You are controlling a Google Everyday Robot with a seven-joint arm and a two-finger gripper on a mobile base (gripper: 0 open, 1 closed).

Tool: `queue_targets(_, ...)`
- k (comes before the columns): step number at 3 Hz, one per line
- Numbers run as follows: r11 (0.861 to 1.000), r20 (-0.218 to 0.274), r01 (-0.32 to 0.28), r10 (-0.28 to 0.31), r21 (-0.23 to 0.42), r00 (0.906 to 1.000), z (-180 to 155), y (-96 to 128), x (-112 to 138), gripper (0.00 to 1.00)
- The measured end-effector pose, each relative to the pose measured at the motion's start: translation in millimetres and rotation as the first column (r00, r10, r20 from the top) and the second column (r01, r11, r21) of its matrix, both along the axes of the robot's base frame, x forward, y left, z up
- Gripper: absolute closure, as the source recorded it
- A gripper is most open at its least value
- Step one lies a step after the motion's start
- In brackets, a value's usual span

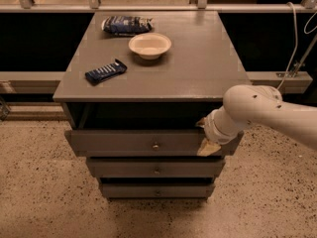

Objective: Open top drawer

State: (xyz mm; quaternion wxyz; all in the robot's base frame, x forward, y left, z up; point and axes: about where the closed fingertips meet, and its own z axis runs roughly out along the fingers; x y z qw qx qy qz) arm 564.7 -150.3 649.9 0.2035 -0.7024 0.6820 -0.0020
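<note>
- The top drawer (124, 142), a wide grey wooden drawer with a flat front panel, sits just under the top of the grey desk (198, 58), with a dark open gap above its front.
- A small round metal knob (155, 146) sits in the centre of the panel, with nothing touching it.
- The gripper (204, 135) is at the right end of the top drawer's front, well to the right of the knob.
- Its tan fingers (208, 147) stand apart: one lies against the outside of the panel, and the other shows at the panel's upper edge, so they straddle the panel without pinching it.
- The white jointed robot arm (267, 108) reaches in from the right edge of the view.
- Below are two narrower grey drawers, the middle drawer (129, 168) and the bottom drawer (148, 190).
- On the desk stand a shallow cream bowl (150, 45), a crumpled dark blue snack bag (126, 25) just behind and left of it, and a dark blue wrapped bar (105, 72) near the front left.
- The desk stands on a speckled stone floor (39, 192).
</note>
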Motion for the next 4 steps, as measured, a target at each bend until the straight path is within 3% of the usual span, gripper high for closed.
queue_targets(1,1.0,-0.041,-0.021,0.021,0.008,0.9989,14,0,-41,0.49)
queue_targets(2,0.999,-0.119,-0.051,0.052,0.013,0.9915,36,-1,-97,0.56)
queue_targets(3,0.997,-0.144,-0.075,0.077,0.019,0.9865,50,3,-115,0.57)
queue_targets(4,0.997,-0.121,-0.081,0.083,0.019,0.9892,70,8,-110,0.43)
